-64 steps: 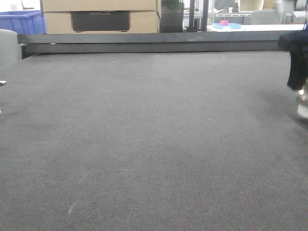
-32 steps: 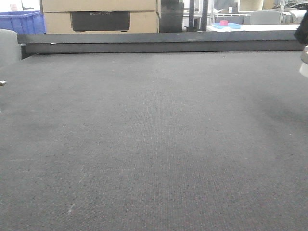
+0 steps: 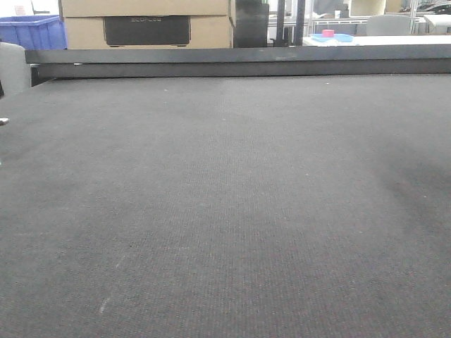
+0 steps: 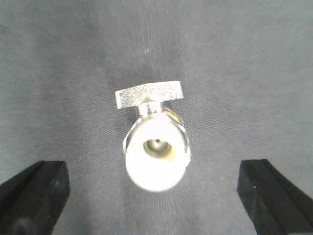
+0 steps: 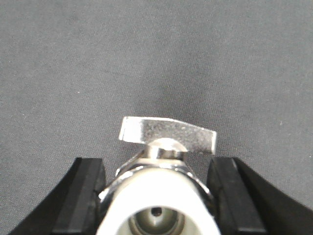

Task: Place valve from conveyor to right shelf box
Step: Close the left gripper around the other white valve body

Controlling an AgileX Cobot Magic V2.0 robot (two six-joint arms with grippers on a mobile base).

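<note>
We see the valve clamped in the right gripper: its black fingers press against both sides of the silvery body, the whitish round base faces the wrist camera, and the flat lever handle lies crosswise above it. Behind it is the dark grey woven belt of the conveyor; we cannot tell from this view whether the valve touches the belt. In the left wrist view a second valve lies on the conveyor, pale base toward the camera and lever across the far end. The left gripper is spread wide, its fingers well apart from that valve on either side, touching nothing. In the front view we find only bare belt, edged at the back by a dark metal rail. Beyond the rail stand cardboard boxes, a blue bin and a pink object on a blue tray.
</note>
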